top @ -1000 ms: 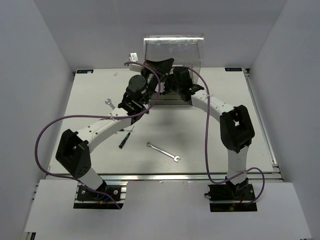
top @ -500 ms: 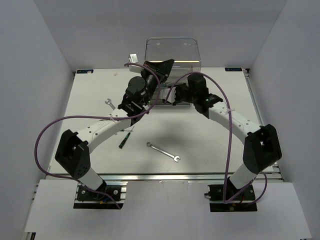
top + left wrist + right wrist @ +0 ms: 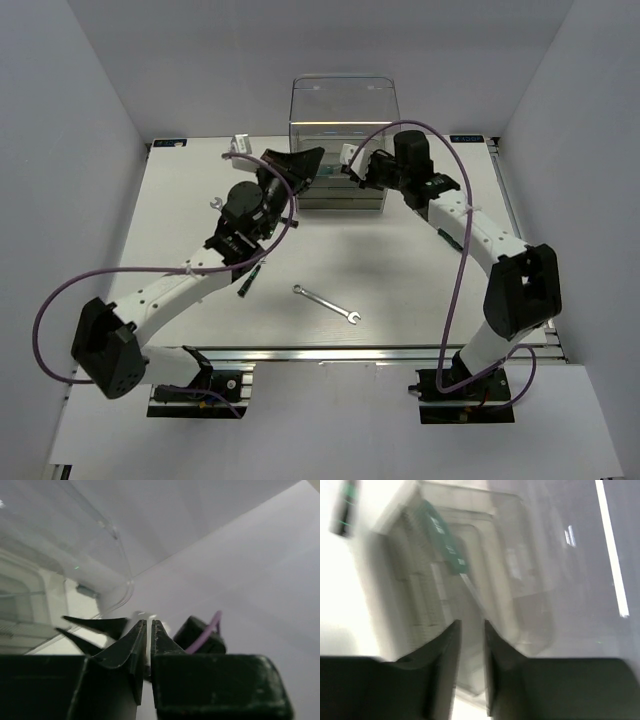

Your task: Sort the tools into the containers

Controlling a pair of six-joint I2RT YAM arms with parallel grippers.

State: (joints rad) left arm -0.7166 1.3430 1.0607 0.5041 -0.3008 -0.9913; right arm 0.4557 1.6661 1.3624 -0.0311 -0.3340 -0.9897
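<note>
My left claw (image 3: 312,160) hangs just beside the left front corner of the transparent box (image 3: 343,110), which stands at the middle of the worktop's (image 3: 400,280) far edge. In the left wrist view its two dark fingers (image 3: 131,645) are drawn almost together, with only a thin slit between them and nothing that I can see in it. The box's clear curved wall (image 3: 75,545) rises above and to the left of them. My right claw (image 3: 356,172) sits at the opposite side, near the right front of the stack of drawers (image 3: 343,190) in the lower part of the box. Its fingers (image 3: 445,660) stand a narrow gap apart and grip nothing. That view is blurred, but through the clear plastic ahead of them I can make out one screwdriver (image 3: 447,545) lying inside, green handle farther off and thin shaft pointing back toward the claw. Which drawer holds it I cannot tell. At least four tools lie out on the worktop, one of them a green-and-black tool partly under my right arm. A silver open-ended wrench (image 3: 327,304) lies slantwise toward the near edge, about midway between the left and right edges and well apart from both arms. A green-and-black screwdriver (image 3: 247,282) lies to its left, its upper end passing under my left arm. A smaller wrench (image 3: 217,206) rests in the left half, just beside that arm on its left-edge side.
</note>
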